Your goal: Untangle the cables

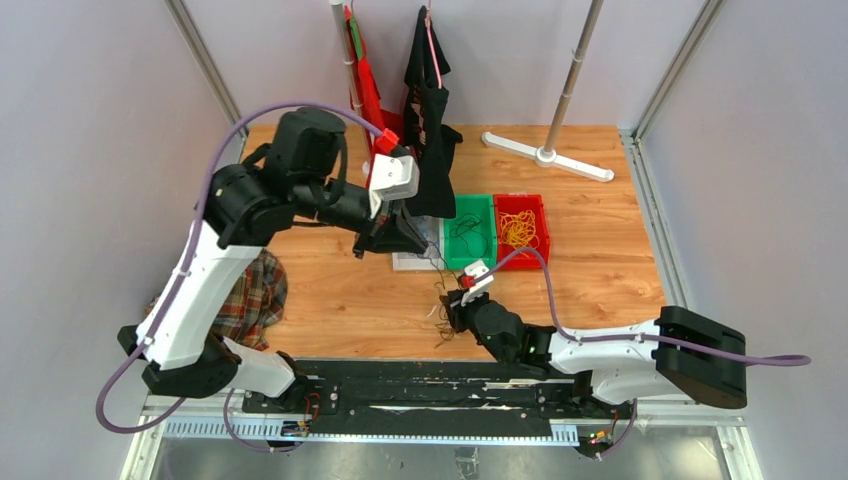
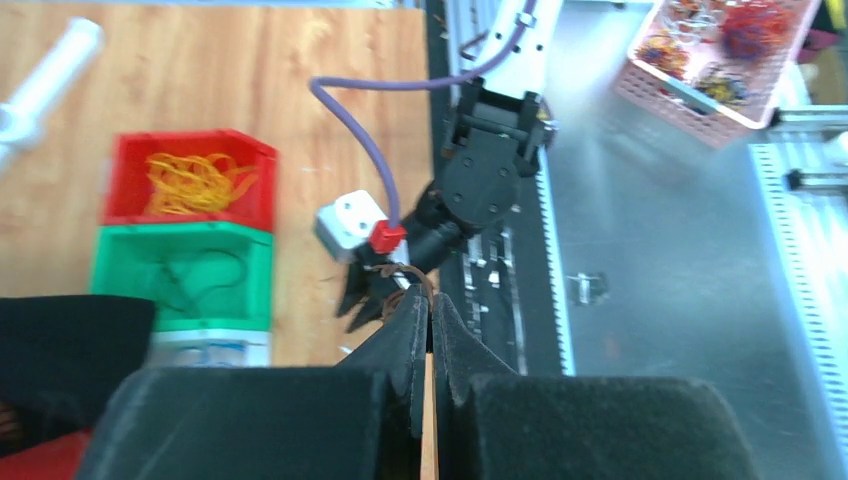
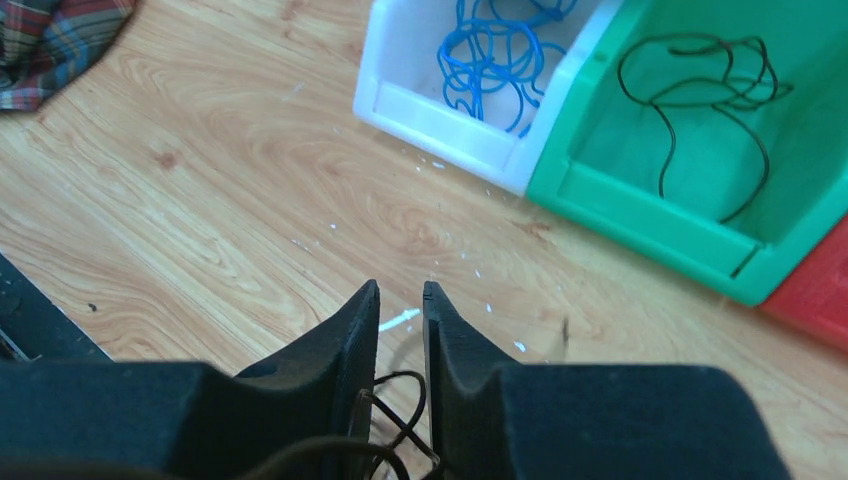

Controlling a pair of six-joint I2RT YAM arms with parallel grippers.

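Note:
My left gripper (image 1: pixel 415 243) hovers by the bins and is shut on a thin brown cable (image 2: pixel 418 281) that loops over its tips (image 2: pixel 430 300). That cable runs down to a dark tangle of cables (image 1: pixel 440 322) on the table. My right gripper (image 1: pixel 455 312) sits above that tangle, its jaws narrowly apart with dark cable loops (image 3: pixel 400 400) pinched between them; its tips (image 3: pixel 400 290) are well above the wood. Blue cables (image 3: pixel 495 50) lie in a white bin (image 3: pixel 420 105). A black cable (image 3: pixel 700 90) lies in a green bin (image 3: pixel 640 215). Yellow cables (image 1: pixel 518 230) lie in a red bin (image 1: pixel 543 205).
A plaid cloth (image 1: pixel 255 290) lies at the left front. A black garment (image 1: pixel 432 150) and a red one (image 1: pixel 368 90) hang just behind the bins. A white stand base (image 1: pixel 548 155) is at the back right. A pink basket (image 2: pixel 720 60) sits off the table.

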